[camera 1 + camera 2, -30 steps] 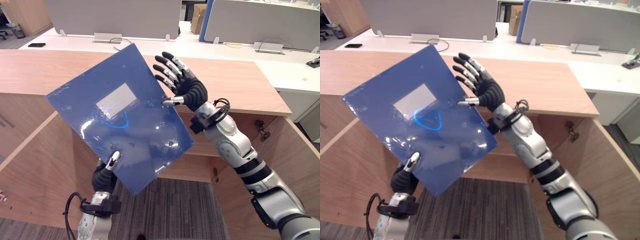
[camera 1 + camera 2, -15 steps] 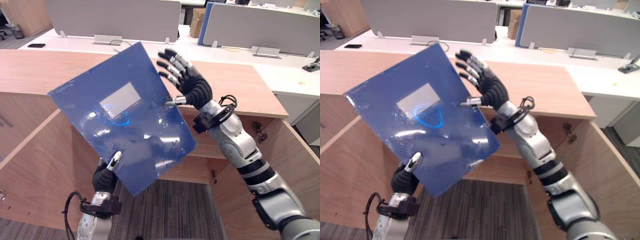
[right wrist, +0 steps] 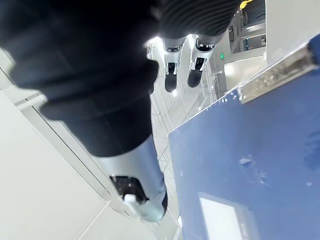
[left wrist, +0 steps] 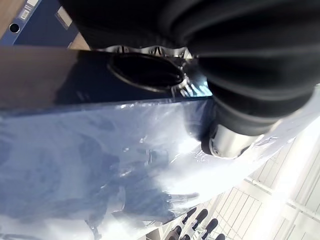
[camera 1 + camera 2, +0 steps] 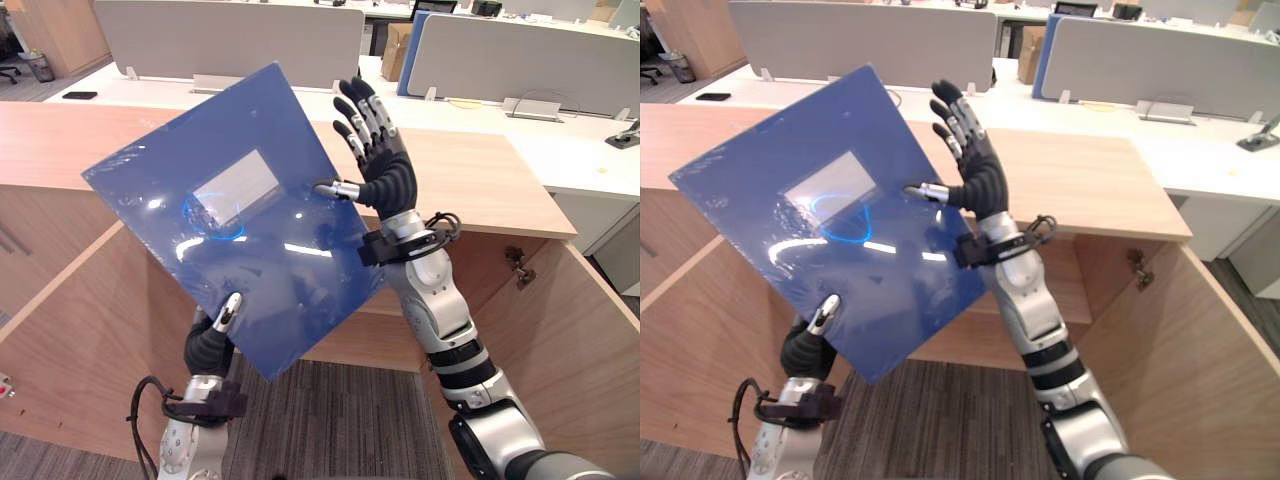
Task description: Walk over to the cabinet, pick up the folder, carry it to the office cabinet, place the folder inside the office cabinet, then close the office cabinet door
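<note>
A blue folder [image 5: 240, 230] with a pale label is held up tilted in front of the open wooden office cabinet [image 5: 480, 180]. My left hand [image 5: 208, 345] grips its lower edge from below, thumb pinched on the front face; the left wrist view has that thumb [image 4: 235, 135] pressed on the glossy cover [image 4: 100, 150]. My right hand [image 5: 385, 180] stands upright at the folder's right edge, fingers straight and spread, thumb tip in front of the cover. The right wrist view looks along the right hand [image 3: 100, 75] to the folder [image 3: 260, 160]. The cabinet's inside is mostly hidden behind the folder.
The cabinet's left door [image 5: 60, 330] and right door [image 5: 590, 370] swing open toward me, with grey carpet [image 5: 330, 420] between them. Behind the cabinet top are white desks with grey partitions [image 5: 230, 40] and a cardboard box [image 5: 397, 40].
My right hand has turned more upright with its fingers pointing up, and its thumb stays in front of the cover. The folder has risen slightly. My left hand keeps its grip.
</note>
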